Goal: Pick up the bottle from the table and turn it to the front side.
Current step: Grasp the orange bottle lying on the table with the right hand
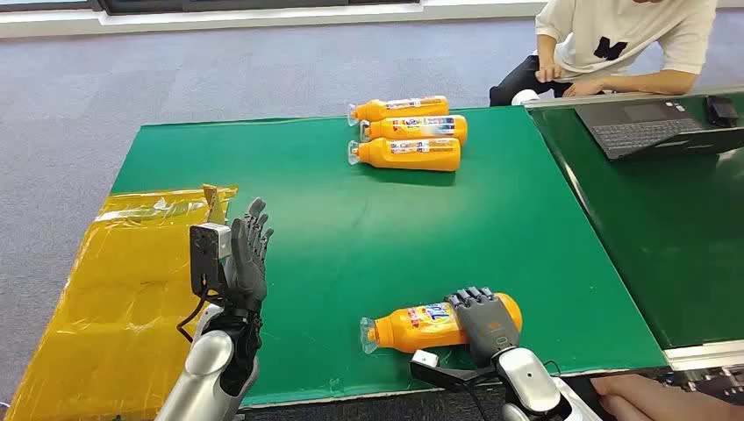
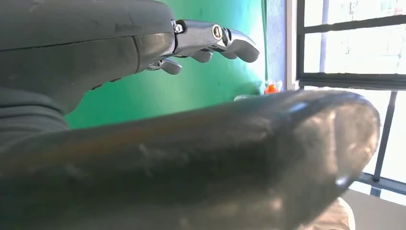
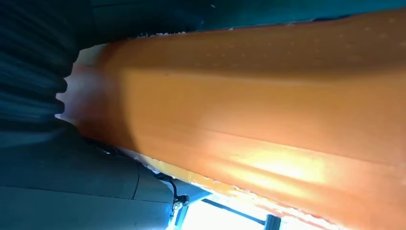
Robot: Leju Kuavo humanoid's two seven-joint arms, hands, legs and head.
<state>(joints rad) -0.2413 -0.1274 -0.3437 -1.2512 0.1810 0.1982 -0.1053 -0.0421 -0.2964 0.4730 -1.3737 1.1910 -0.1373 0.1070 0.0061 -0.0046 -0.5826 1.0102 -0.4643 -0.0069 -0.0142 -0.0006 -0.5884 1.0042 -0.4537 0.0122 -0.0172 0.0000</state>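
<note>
Right hand: I see my right hand (image 1: 485, 323) laid over the wide end of the bottle (image 1: 421, 328), fingers wrapped around it; the wrist view has orange plastic pressed close against the palm.
Bottle: lying on its side on the green table (image 1: 351, 228) near the front edge, cap end toward my left, label partly showing.
Left hand: my left hand (image 1: 248, 254) is raised upright over the table's left edge, fingers apart, holding nothing.
Other bottles: three orange bottles (image 1: 405, 132) lie side by side at the far edge.
Left of table: yellow plastic sheet (image 1: 105, 298).
Far right: a seated person (image 1: 614, 44); a laptop (image 1: 654, 125) on the adjoining table.
</note>
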